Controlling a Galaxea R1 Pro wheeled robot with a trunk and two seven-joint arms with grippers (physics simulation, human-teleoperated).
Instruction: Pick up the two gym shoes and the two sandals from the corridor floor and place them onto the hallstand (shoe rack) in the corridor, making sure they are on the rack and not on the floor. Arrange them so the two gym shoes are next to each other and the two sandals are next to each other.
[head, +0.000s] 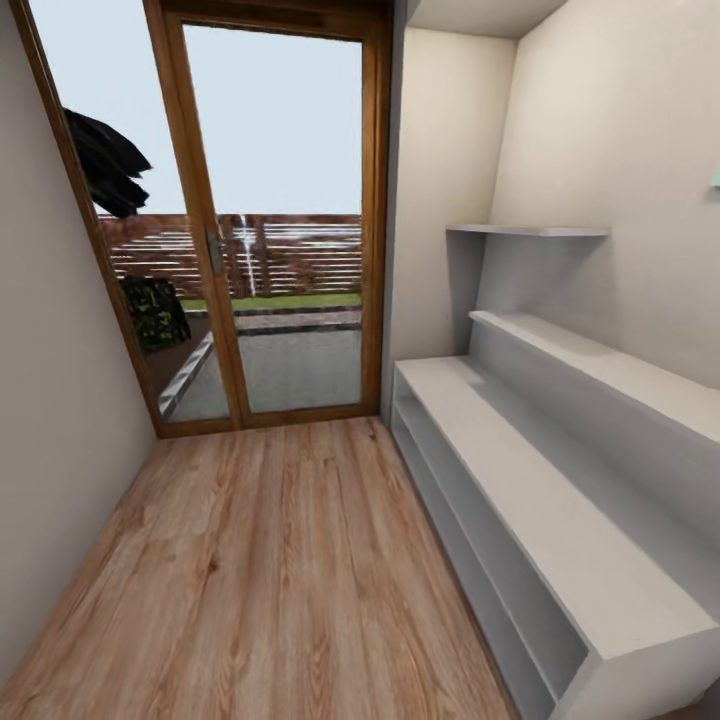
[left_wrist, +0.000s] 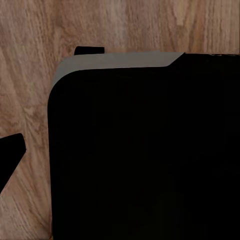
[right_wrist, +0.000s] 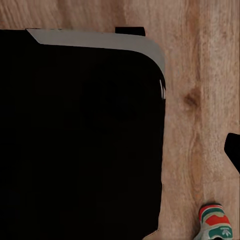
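Corridor floor (head: 270, 560): light wood planks with clear grain run from the glass door toward the camera in the head view; the stretch in that view lies bare.

Hallstand (head: 530, 500): the low, wide white-grey unit stands along the right wall, flat top bare, open shelf levels below, a stepped back ledge behind and a small upper shelf higher up near the corner.

Glass door (head: 270, 220): wood-framed, at the far end of the corridor, showing a fence, grass and pale sky outside.

Robot base (left_wrist: 145, 150): a big black rounded block with a grey upper edge sits over the planks in the left wrist view; the same body (right_wrist: 80, 135) shows in the right wrist view.

Gym shoe (right_wrist: 215, 222): one heel end pokes in at the frame edge of the right wrist view, white with green stripes and a red-orange patch, lying on the planks just beside the black base and close under the right arm's camera. The rest of it is cut off.

Left gripper: a dark sliver at the frame edge may be a finger, but I cannot tell whether the jaws are apart or together.

Right gripper: likewise a dark scrap at the edge, and the jaw setting cannot be told.
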